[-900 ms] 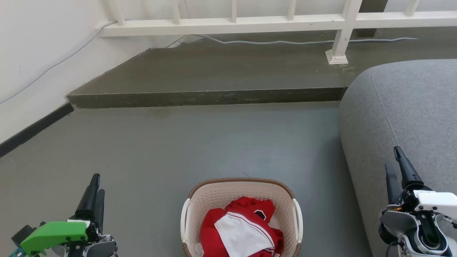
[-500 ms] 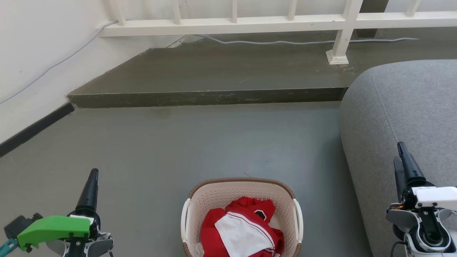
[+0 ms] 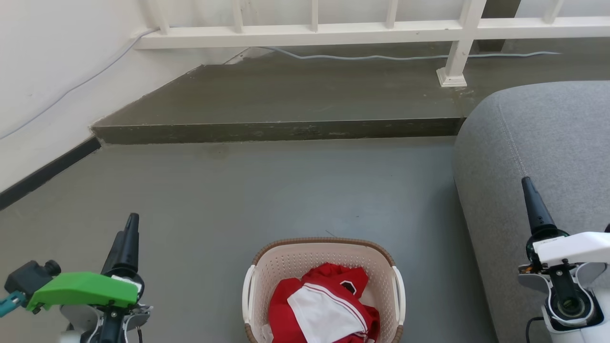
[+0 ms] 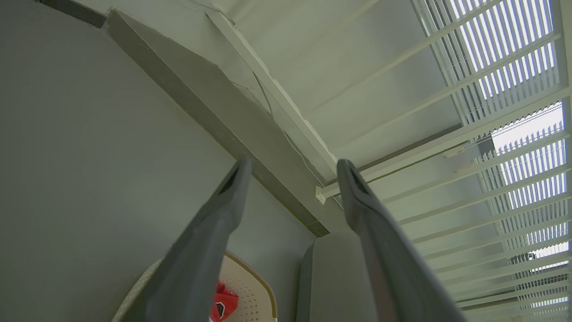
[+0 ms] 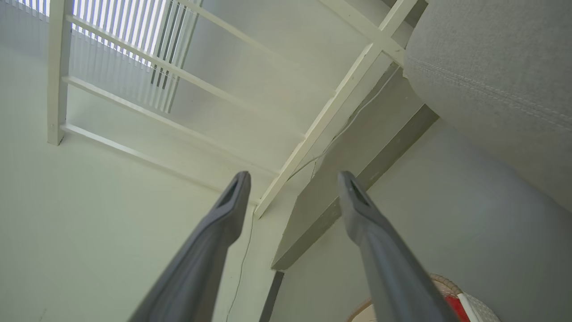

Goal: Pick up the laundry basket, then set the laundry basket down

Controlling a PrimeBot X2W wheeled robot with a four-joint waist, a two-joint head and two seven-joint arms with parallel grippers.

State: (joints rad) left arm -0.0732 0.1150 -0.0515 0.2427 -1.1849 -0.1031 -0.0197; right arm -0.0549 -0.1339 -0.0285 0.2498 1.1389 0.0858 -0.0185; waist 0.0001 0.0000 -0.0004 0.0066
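Left wrist view has the left gripper [image 4: 293,166] with its two fingers spread wide and nothing between them, and the right wrist view shows the right gripper [image 5: 293,178] just as wide and just as empty. Both hang well apart from the laundry basket [image 3: 295,262], which sits on the grey floor [image 3: 286,190] at the near middle of the scene, between the two arms, with a red-and-white garment [image 3: 324,305] heaped inside. The likely trouble is an uneven lift. The white handles, left [image 3: 247,295] and right [image 3: 399,295], are thin bands, so a finger that lands on the perforated wall instead, or one side that rises first, would probably tilt the basket and spill the garment. The right arm also works close beside the grey sofa [image 3: 548,143], and swinging inward from there it could brush the cushion and be pushed off line. Each arm is held out at its own side with fingers pointing far and slightly downward toward the step [image 3: 276,129] and white railing [image 3: 333,31], wrists rolled so the fingers look stacked edge-on from the head.
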